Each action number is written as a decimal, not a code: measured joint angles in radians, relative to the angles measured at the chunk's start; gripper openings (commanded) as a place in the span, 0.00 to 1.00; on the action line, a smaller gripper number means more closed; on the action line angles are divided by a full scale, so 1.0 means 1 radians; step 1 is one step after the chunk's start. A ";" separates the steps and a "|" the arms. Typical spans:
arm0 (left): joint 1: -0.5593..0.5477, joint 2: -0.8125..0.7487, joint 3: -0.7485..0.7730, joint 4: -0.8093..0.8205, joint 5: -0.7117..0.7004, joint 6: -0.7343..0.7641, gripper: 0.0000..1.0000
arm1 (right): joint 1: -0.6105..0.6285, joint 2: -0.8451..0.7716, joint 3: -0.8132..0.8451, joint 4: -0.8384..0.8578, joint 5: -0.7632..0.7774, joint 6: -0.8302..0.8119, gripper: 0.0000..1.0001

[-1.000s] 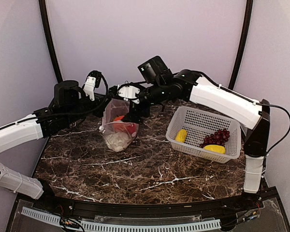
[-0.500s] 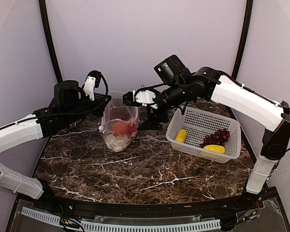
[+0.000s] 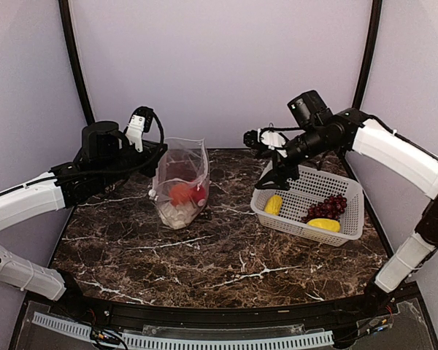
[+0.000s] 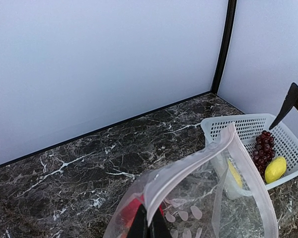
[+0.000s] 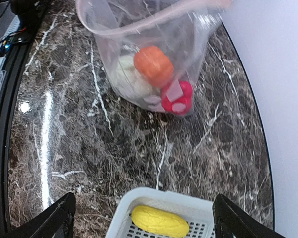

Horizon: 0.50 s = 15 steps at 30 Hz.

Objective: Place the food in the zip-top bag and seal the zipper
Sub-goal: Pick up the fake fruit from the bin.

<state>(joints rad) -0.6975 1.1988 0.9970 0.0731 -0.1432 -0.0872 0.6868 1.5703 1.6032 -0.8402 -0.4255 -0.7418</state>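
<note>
The clear zip-top bag (image 3: 181, 182) hangs upright at the back left with its mouth open. My left gripper (image 3: 155, 157) is shut on the bag's top rim, where the pale zipper strip (image 4: 188, 166) runs; the fingers (image 4: 148, 225) pinch it. Inside lie the orange-red round piece (image 5: 154, 64), the red pepper (image 5: 176, 97) and the white-green cabbage (image 5: 125, 74). My right gripper (image 3: 274, 175) is open and empty above the left end of the white basket (image 3: 350, 191). In the basket are two yellow pieces (image 3: 274, 205) (image 3: 323, 224) and purple grapes (image 3: 328, 207). One yellow piece (image 5: 159, 221) lies below my right fingers (image 5: 54, 220).
The basket (image 4: 228, 124) stands at the right on the dark marble table (image 3: 204, 255), about a hand's width from the bag. Pale walls with black posts (image 3: 73, 65) close the back and sides.
My right gripper has pulled away from the bag's mouth and swung right to above the basket. The orange-red piece has dropped lower in the bag. The left arm holds still.
</note>
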 measured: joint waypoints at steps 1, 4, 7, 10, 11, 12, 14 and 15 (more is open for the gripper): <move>0.000 0.000 0.000 0.000 0.000 0.003 0.01 | -0.028 -0.004 -0.027 0.010 -0.005 0.007 0.92; 0.000 0.004 0.000 0.001 -0.006 0.019 0.01 | -0.103 -0.018 -0.098 0.033 -0.016 0.033 0.92; 0.000 0.019 0.000 0.002 -0.019 0.039 0.01 | -0.161 -0.048 -0.158 0.048 -0.037 0.054 0.92; 0.000 0.045 0.002 0.005 -0.024 0.054 0.01 | -0.213 -0.108 -0.217 0.065 -0.062 0.075 0.92; 0.000 0.058 0.006 0.004 -0.026 0.056 0.01 | -0.230 -0.128 -0.235 0.070 -0.071 0.082 0.91; 0.000 0.071 0.014 -0.003 -0.026 0.058 0.01 | -0.245 -0.146 -0.249 0.076 -0.076 0.088 0.91; 0.000 0.106 0.050 -0.031 -0.022 0.058 0.01 | -0.278 -0.180 -0.278 0.091 -0.088 0.098 0.91; 0.000 0.126 0.074 -0.047 -0.016 0.058 0.01 | -0.296 -0.192 -0.294 0.100 -0.095 0.104 0.91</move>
<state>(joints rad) -0.6975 1.3243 1.0706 0.0265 -0.1596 -0.0296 0.3908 1.3785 1.3087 -0.7406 -0.5209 -0.6380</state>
